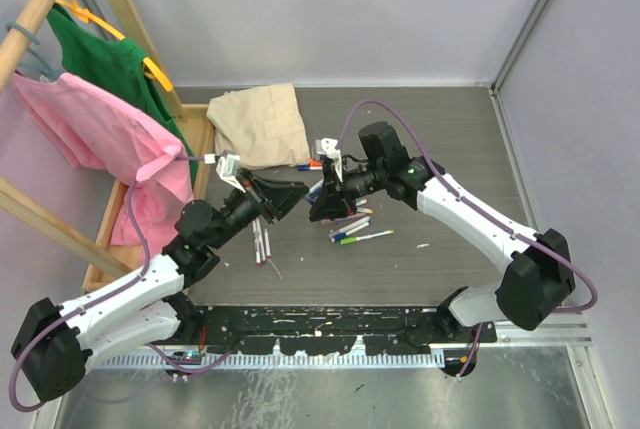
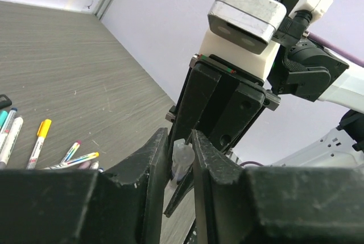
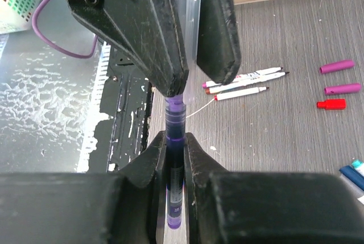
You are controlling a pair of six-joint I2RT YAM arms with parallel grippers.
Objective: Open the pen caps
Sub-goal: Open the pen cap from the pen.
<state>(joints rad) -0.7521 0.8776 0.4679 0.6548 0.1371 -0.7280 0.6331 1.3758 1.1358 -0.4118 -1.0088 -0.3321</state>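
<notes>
Top external view: a dark wood-grain table [image 1: 440, 129] carries everything, with a wooden clothes rack [image 1: 30, 24] standing along its left edge, hung with a pink garment [image 1: 110, 139] and a green garment [image 1: 115, 64]. A folded beige cloth [image 1: 258, 124] lies near the far left corner. The left arm [image 1: 120, 304] and the right arm [image 1: 470, 214] reach in from the near edge and meet tip to tip over the middle of the table. In the left wrist view the left gripper [image 2: 181, 139] has its jaws still closing around a translucent pen cap [image 2: 180, 161], not yet pinching it. In the right wrist view the right gripper [image 3: 175, 141] is clamped on a purple pen [image 3: 175, 124], whose purple neck runs straight up into the other gripper's jaws, so the cap and pen are held above the middle of the table, off its surface. A loose bunch of pens [image 1: 350, 229] lies just nearer than the grippers. Three uncapped pens [image 3: 244, 83] lie side by side on the table, and beside them sit two purple caps [image 3: 336, 66] and one red cap [image 3: 331, 104], apart from any pen.
</notes>
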